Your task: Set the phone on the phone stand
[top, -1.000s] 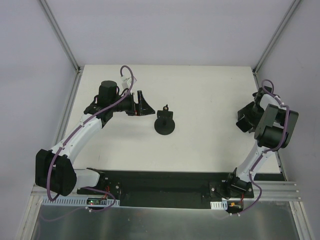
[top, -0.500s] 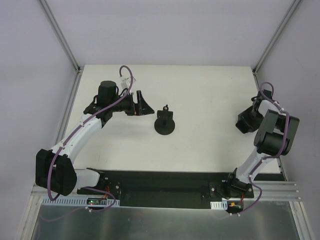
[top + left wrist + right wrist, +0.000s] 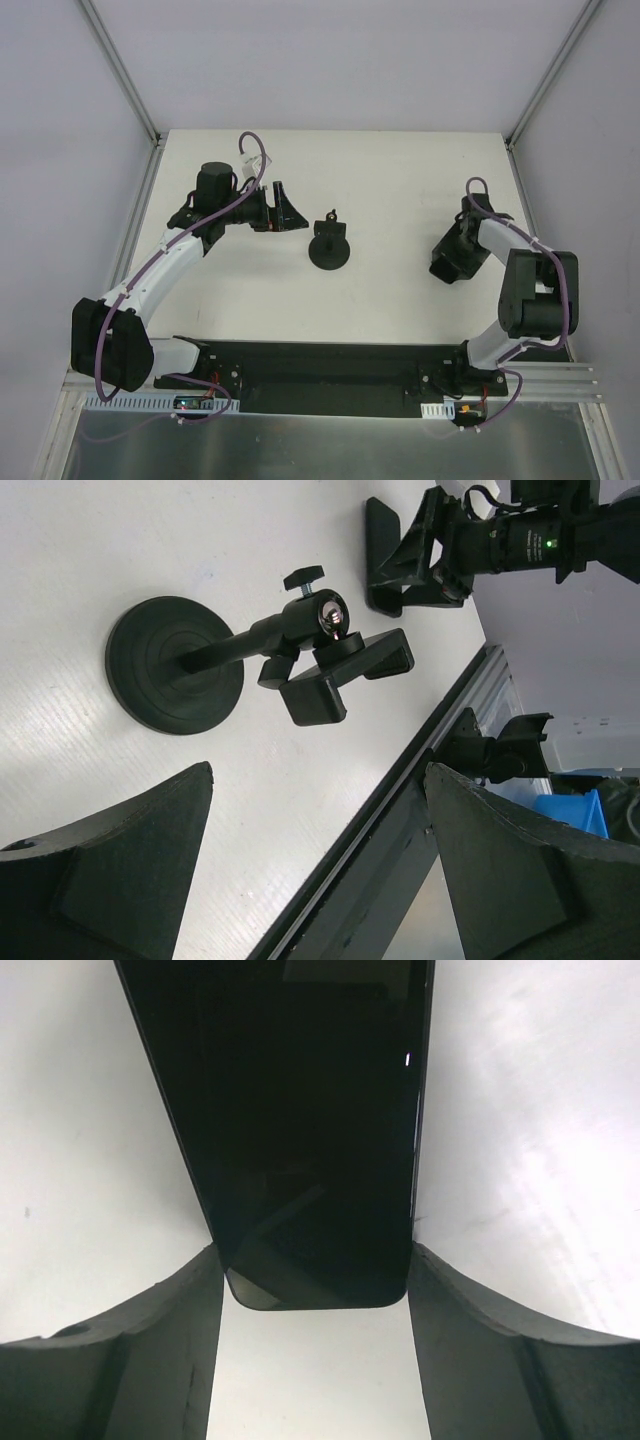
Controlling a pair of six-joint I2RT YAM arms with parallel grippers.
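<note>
The phone [image 3: 310, 1130], a glossy black slab, sits between the fingers of my right gripper [image 3: 315, 1250], which touch its two long edges. In the top view this gripper [image 3: 447, 264] holds it right of the table's centre. The left wrist view shows the phone [image 3: 384, 555] on edge in that gripper. The phone stand [image 3: 329, 247] stands mid-table with its disc base [image 3: 170, 665], post and clip head [image 3: 345, 675]. My left gripper [image 3: 289, 207] is open and empty just left of the stand, with the stand ahead of its fingers [image 3: 130, 870].
The black base rail [image 3: 320, 365] runs along the table's near edge. Metal frame posts [image 3: 120, 70] rise at the back corners. White table surface [image 3: 400, 180] lies between the stand and the right gripper.
My right arm has swung left from the table's right edge toward the centre, carrying the phone. The left arm and the stand have not moved.
</note>
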